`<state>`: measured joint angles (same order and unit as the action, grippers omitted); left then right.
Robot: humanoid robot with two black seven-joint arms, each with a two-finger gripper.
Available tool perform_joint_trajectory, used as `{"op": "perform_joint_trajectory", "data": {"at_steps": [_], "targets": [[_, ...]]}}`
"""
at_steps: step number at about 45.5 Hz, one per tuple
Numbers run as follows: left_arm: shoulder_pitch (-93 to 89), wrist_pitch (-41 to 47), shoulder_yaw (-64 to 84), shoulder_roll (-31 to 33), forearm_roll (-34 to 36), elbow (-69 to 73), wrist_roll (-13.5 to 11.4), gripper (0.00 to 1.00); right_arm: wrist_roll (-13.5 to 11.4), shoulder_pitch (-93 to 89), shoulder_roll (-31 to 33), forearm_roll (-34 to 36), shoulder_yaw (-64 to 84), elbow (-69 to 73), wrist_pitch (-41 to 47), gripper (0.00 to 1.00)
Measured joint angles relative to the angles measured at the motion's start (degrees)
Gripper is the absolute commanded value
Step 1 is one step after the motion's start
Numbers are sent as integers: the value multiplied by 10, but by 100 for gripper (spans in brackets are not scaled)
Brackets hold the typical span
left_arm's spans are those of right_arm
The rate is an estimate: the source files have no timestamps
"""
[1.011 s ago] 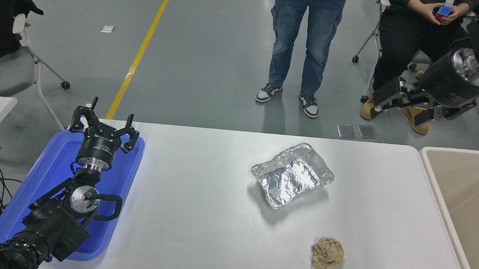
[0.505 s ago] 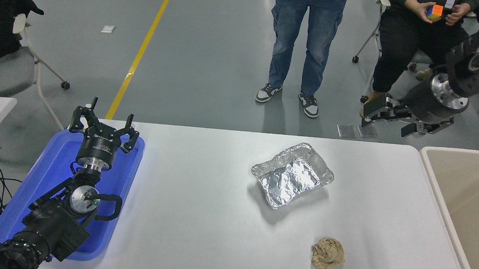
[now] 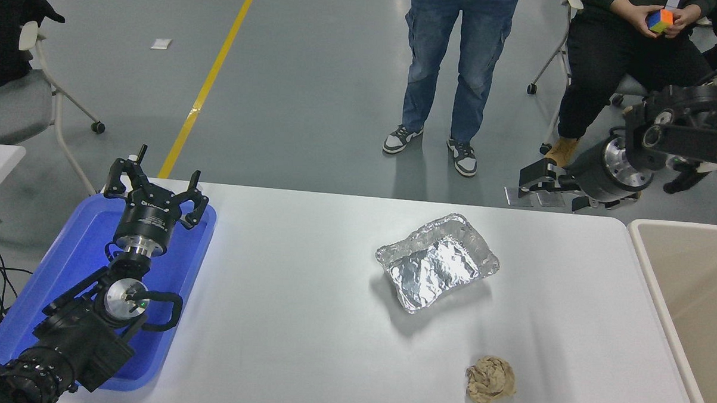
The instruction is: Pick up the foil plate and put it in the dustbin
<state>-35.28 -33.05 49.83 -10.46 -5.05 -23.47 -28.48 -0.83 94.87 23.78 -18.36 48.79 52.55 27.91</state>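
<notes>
Foil plates: one, left of and nearer than the right hand
Paper balls: one
Dustbins: one
Blue trays: one, under the left hand
Hands: two
People: two
Tables: two

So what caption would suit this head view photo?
Right gripper hovers open high above the table, near the foil plate; dustbin waits at right.

The foil plate lies mid-table, dustbin right, paper ball nearer.
</notes>
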Motion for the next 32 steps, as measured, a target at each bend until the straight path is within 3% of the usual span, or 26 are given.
{"op": "perform_joint_trajectory", "data": {"at_steps": [32], "targets": [[0, 0, 0, 0, 0, 0, 0, 100, 1, -173, -91, -16, -43, -159, -54, 100]]}}
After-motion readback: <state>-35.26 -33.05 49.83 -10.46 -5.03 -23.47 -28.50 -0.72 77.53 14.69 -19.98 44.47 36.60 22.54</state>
